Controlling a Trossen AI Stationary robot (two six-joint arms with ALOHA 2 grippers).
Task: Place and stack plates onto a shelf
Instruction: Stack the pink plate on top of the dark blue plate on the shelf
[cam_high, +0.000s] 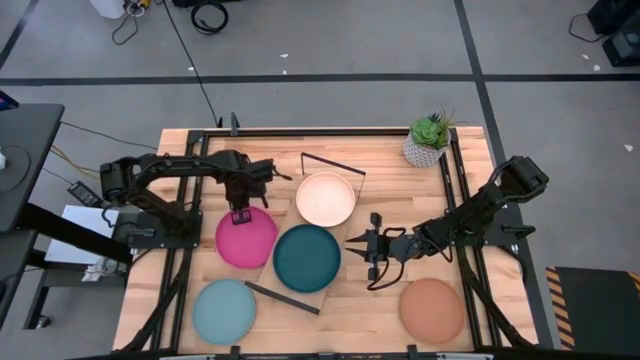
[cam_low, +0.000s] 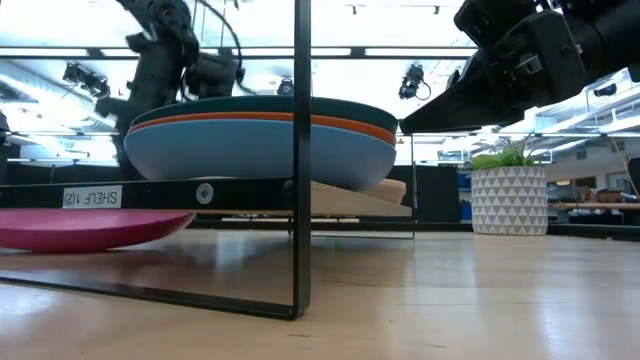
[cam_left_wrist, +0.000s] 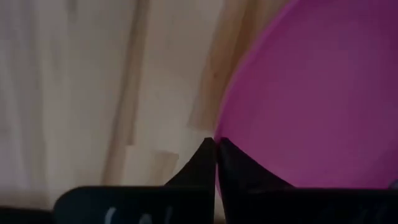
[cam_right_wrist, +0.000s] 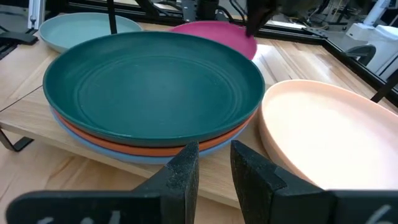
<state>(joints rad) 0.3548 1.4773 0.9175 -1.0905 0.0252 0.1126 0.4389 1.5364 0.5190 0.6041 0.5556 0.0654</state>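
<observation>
The shelf (cam_high: 283, 215) lies slantwise on the table. On its plank sit a cream plate (cam_high: 325, 198) and a stack with a dark teal plate (cam_right_wrist: 155, 81) on top, orange (cam_right_wrist: 118, 146) and blue (cam_low: 230, 150) beneath. A magenta plate (cam_high: 246, 240) is left of the shelf. My left gripper (cam_high: 240, 214) is shut at the magenta plate's far rim. My right gripper (cam_high: 353, 247) is open, level, just right of the teal stack and touching nothing. A light blue plate (cam_high: 224, 310) and a tan-brown plate (cam_high: 432, 310) rest on the table near its near edge. My left gripper pinches the magenta plate's far rim (cam_left_wrist: 225, 134) between its two fingers, one inside the rim and one outside. The fingers (cam_left_wrist: 199, 165) come from above, pointing down. The plate's underside (cam_low: 80, 240) is just off the table.
A potted plant (cam_high: 428, 140) stands at the table's far right corner. The shelf's black wire frames (cam_low: 300, 150) rise at both its ends. Bare wood lies between the tan-brown plate and the shelf.
</observation>
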